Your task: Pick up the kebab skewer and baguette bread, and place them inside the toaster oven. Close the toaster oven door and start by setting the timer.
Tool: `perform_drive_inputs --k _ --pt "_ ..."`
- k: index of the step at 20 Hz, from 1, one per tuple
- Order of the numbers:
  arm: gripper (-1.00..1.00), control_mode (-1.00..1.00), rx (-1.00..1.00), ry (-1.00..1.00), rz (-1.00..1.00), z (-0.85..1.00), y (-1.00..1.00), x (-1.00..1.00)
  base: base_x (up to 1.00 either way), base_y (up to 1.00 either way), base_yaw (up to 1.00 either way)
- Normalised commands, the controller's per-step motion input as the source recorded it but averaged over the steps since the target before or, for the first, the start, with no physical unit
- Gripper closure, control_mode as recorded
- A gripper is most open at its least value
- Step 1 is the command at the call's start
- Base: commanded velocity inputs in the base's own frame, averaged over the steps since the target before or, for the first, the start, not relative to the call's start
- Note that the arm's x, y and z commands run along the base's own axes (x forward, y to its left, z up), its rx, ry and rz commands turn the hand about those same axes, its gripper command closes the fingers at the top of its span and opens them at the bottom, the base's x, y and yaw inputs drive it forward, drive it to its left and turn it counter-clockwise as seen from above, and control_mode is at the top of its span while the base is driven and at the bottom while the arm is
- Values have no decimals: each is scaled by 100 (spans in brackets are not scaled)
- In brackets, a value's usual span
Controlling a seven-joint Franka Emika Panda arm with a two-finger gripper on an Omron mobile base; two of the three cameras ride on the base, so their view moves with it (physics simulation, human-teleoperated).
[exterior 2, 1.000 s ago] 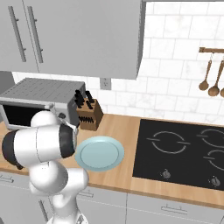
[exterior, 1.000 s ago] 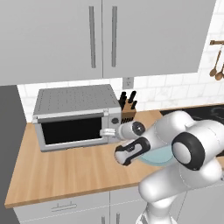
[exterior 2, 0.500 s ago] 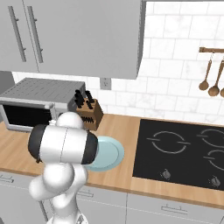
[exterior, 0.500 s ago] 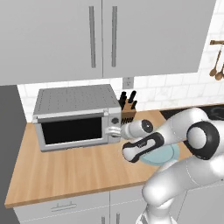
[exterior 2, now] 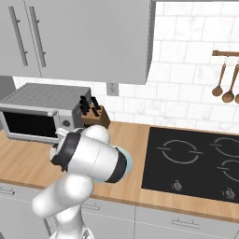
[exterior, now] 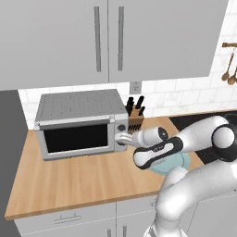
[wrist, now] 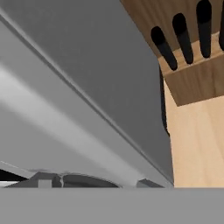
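While the toaster oven (exterior: 78,124) stands at the back of the wooden tabletop (exterior: 78,178), just below the grey wall cabinets (exterior: 106,39), its door (exterior: 77,138) is seen shut, the dark glass window upright in its silver frame. The claw (exterior: 121,138) is held against the right-hand control panel of the toaster oven, at the lower of the two round knobs (exterior: 121,127); whether the claw is closed on that knob or merely touching it cannot be told, since the fingertips are hidden against the panel. From the hand camera, the grey side wall of the toaster oven (wrist: 100,87) is seen at very close range, and a rounded dark shape (wrist: 83,180) lies at the bottom edge, too cut off to be identified. A wooden knife block (exterior: 134,120) with black handles is placed just right of the toaster oven, against the tiled wall. A light blue plate (exterior: 178,162) rests on the tabletop to the right of the toaster oven, partly covered by the arm. A black cooktop (exterior 2: 196,158) is set into the tabletop farther right, well apart from the toaster oven. Wooden spoons (exterior 2: 223,84) hang on the wall above it.
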Motion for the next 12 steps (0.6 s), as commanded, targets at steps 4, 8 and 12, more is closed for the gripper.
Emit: perform_drive_inputs --k 4,8,12 --pt "100 -100 16 -24 13 -14 -12 0 0 0 0" --pt "100 -100 18 -22 14 -16 -17 0 0 0 0" --pt "100 -100 18 -18 13 -17 -14 0 0 0 0"
